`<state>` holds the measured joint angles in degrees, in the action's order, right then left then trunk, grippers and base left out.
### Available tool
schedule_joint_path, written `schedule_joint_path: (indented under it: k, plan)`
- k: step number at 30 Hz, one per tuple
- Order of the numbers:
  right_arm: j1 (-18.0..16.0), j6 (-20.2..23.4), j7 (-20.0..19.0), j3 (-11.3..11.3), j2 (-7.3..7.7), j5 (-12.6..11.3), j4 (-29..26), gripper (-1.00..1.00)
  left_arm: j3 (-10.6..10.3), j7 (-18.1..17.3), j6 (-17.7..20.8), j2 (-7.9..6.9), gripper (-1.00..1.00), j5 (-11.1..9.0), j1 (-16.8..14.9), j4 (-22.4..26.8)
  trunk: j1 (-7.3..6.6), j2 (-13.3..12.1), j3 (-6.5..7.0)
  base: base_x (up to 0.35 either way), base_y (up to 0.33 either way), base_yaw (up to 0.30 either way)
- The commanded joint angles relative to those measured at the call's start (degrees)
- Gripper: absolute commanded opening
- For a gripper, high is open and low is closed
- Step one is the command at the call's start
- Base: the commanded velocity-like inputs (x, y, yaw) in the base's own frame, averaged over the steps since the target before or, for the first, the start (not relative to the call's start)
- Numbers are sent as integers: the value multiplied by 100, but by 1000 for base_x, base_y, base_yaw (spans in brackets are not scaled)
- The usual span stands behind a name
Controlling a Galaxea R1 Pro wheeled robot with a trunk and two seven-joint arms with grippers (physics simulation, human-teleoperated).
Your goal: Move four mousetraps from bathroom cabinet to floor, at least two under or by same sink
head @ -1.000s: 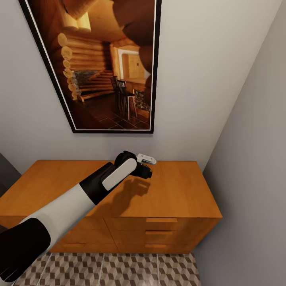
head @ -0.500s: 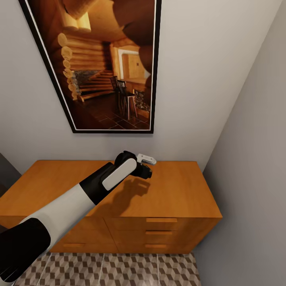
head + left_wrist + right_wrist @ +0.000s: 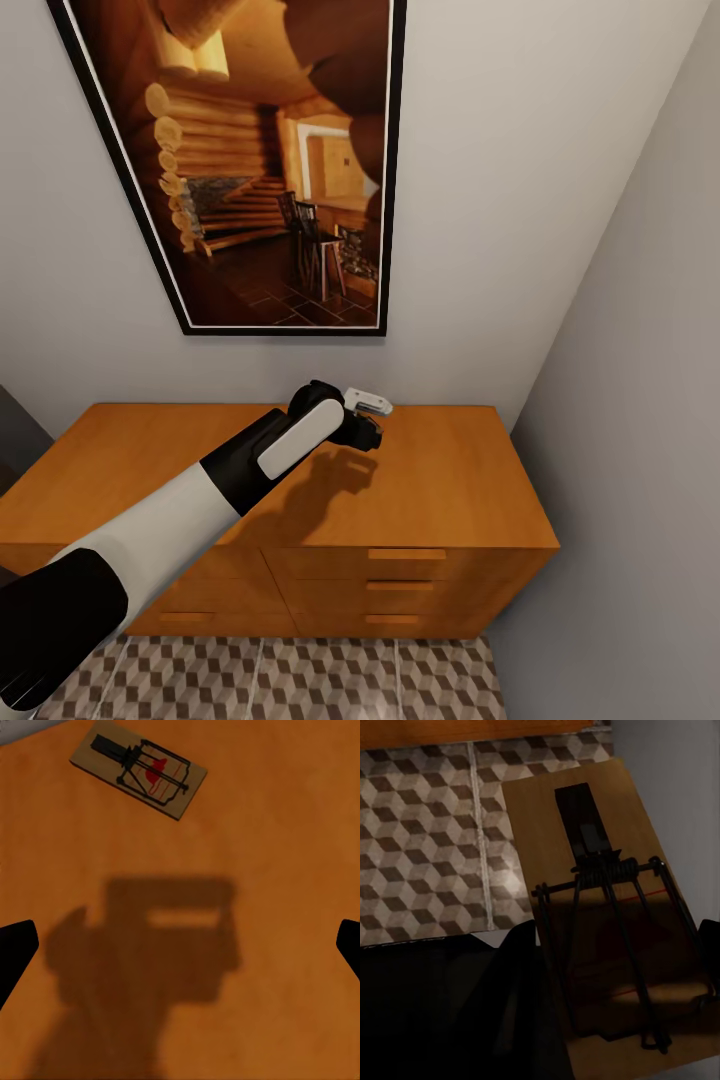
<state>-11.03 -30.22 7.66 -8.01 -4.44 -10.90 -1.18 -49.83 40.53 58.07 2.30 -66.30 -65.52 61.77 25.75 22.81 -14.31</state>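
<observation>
In the left wrist view one mousetrap [image 3: 139, 769], tan wood with a black spring and a red spot, lies flat on the orange-brown cabinet top [image 3: 285, 870]. My left gripper [image 3: 180, 952] hovers above that top, open, its dark fingertips [image 3: 15, 949] far apart and short of the trap. From the head camera the left gripper [image 3: 365, 425] hangs over the cabinet [image 3: 440, 480] near its back edge. A second mousetrap [image 3: 615, 922] sits close up in the right wrist view, with my right gripper [image 3: 622, 975] shut on it above the cube-patterned floor [image 3: 427, 832].
A large framed picture [image 3: 260, 160] hangs on the wall above the cabinet. A grey wall [image 3: 640, 400] closes in right beside the cabinet. Closed drawer fronts [image 3: 405, 586] face me, with patterned floor tiles [image 3: 300, 680] in front of them.
</observation>
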Motion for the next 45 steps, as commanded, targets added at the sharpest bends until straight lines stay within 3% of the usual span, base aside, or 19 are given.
schedule_joint_path:
  k: [1, 32, 45]
  plan:
    - [-4, -16, 18, -51, -1, -54, 4, -100, -11, 60, 3, -1, 100, -58, -10, 3, 3, 11, -11, 0, 0, 0]
    - [-4, -18, 25, -51, 3, -61, 4, -100, -16, 51, 0, 1, 100, -66, -5, -59, 3, 11, -11, 1, -1, 0]
    - [-4, -17, 24, -51, -4, -61, 6, -100, -18, 49, -5, 29, 100, -67, -5, -164, 3, 11, -11, 107, -84, 0]
